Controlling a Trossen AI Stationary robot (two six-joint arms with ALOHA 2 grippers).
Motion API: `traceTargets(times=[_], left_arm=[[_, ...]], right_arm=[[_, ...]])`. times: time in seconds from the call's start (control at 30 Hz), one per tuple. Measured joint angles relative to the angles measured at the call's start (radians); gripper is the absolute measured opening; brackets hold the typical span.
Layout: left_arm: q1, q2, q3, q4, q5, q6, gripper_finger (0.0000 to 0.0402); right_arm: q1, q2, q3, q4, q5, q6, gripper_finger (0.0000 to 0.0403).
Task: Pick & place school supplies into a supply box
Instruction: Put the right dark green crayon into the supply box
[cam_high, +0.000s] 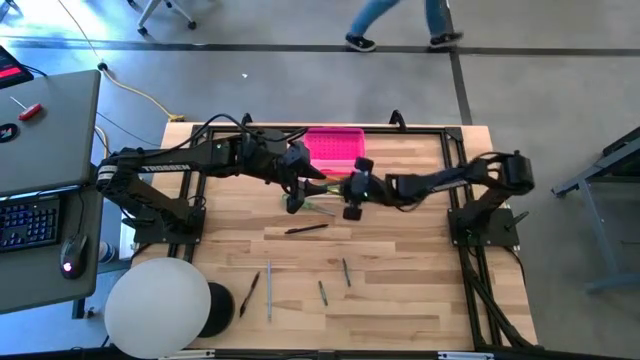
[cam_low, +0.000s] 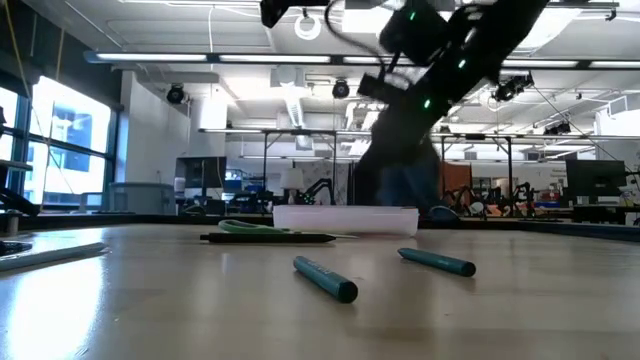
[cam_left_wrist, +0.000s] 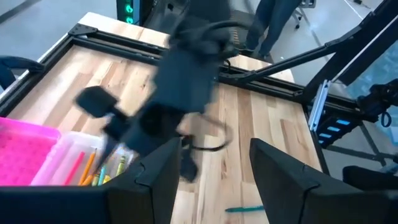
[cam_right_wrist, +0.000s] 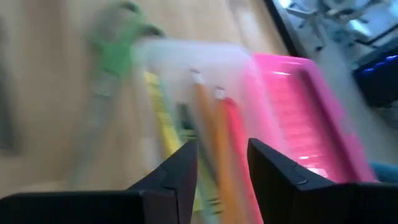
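The supply box lies open near the table's far edge, its pink lid (cam_high: 335, 148) flat beyond the clear base (cam_high: 330, 180). Yellow, orange and pink-red pencils (cam_right_wrist: 214, 134) lie in the base. Green-handled scissors (cam_high: 318, 206) rest on the table just in front of the base, and a black pen (cam_high: 305, 229) lies nearer. Two green pens (cam_high: 322, 292) (cam_high: 346, 270), a grey pencil (cam_high: 268, 290) and a dark pen (cam_high: 250, 293) lie toward the near edge. My left gripper (cam_high: 293, 203) is open above the scissors. My right gripper (cam_high: 352, 210) is open over the base's right end and holds nothing.
A white dome (cam_high: 160, 305) and a black object (cam_high: 222, 305) stand at the table's near left corner. A desk with a keyboard (cam_high: 25, 222) stands left of the table. A person's legs (cam_high: 400, 20) pass beyond the far edge. The two grippers hover close together.
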Motion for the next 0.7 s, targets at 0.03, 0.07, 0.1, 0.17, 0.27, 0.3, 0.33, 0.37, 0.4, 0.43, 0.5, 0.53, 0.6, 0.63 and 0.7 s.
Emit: traceTargets(times=[0.03, 0.07, 0.1, 0.17, 0.27, 0.3, 0.33, 0.37, 0.4, 0.43, 0.5, 0.53, 0.6, 0.63, 0.7], left_arm=[[0.0, 0.0, 0.0, 0.0, 0.0, -0.004, 0.0223], [0.0, 0.0, 0.0, 0.0, 0.0, -0.005, 0.0223], [0.0, 0.0, 0.0, 0.0, 0.0, -0.005, 0.0223], [0.0, 0.0, 0.0, 0.0, 0.0, -0.005, 0.0223], [0.0, 0.0, 0.0, 0.0, -0.002, -0.008, 0.0223], [0.0, 0.0, 0.0, 0.0, -0.008, -0.008, 0.0223], [0.0, 0.0, 0.0, 0.0, -0.018, -0.008, 0.0223], [0.0, 0.0, 0.0, 0.0, -0.023, -0.008, 0.0223], [0.0, 0.0, 0.0, 0.001, -0.03, -0.008, 0.0223], [0.0, 0.0, 0.0, 0.004, -0.036, -0.008, 0.0223], [0.0, 0.0, 0.0, 0.006, -0.043, -0.013, 0.0223], [0.0, 0.0, 0.0, 0.006, -0.045, -0.022, 0.0223], [0.0, 0.0, 0.0, 0.007, -0.05, -0.04, 0.0223], [0.0, 0.0, 0.0, 0.007, -0.05, -0.047, 0.0223], [0.0, 0.0, 0.0, 0.008, -0.051, -0.057, 0.0223]], right_arm=[[0.027, -0.02, 0.001, -0.028, -0.015, 0.06, 0.012], [0.056, -0.039, 0.002, -0.052, -0.03, 0.127, 0.012], [0.088, -0.056, 0.002, -0.078, -0.051, 0.196, 0.012], [0.161, -0.076, 0.004, -0.134, -0.063, 0.316, 0.0118], [0.289, -0.07, 0.003, -0.184, -0.026, 0.53, 0.0113], [0.334, -0.059, 0.003, -0.182, -0.006, 0.599, 0.0111], [0.383, -0.049, 0.003, -0.174, 0.029, 0.662, 0.0108], [0.431, -0.036, 0.003, -0.167, 0.077, 0.717, 0.0105], [0.476, -0.019, 0.003, -0.161, 0.134, 0.767, 0.0102], [0.518, -0.005, 0.003, -0.16, 0.18, 0.814, 0.0099], [0.583, 0.022, 0.003, -0.151, 0.227, 0.928, 0.0093], [0.606, 0.032, 0.002, -0.14, 0.232, 0.984, 0.009], [0.641, 0.058, 0.002, -0.099, 0.233, 1.065, 0.0088], [0.655, 0.073, 0.002, -0.078, 0.238, 1.082, 0.0087], [0.674, 0.112, 0.002, -0.029, 0.242, 1.089, 0.0087]])
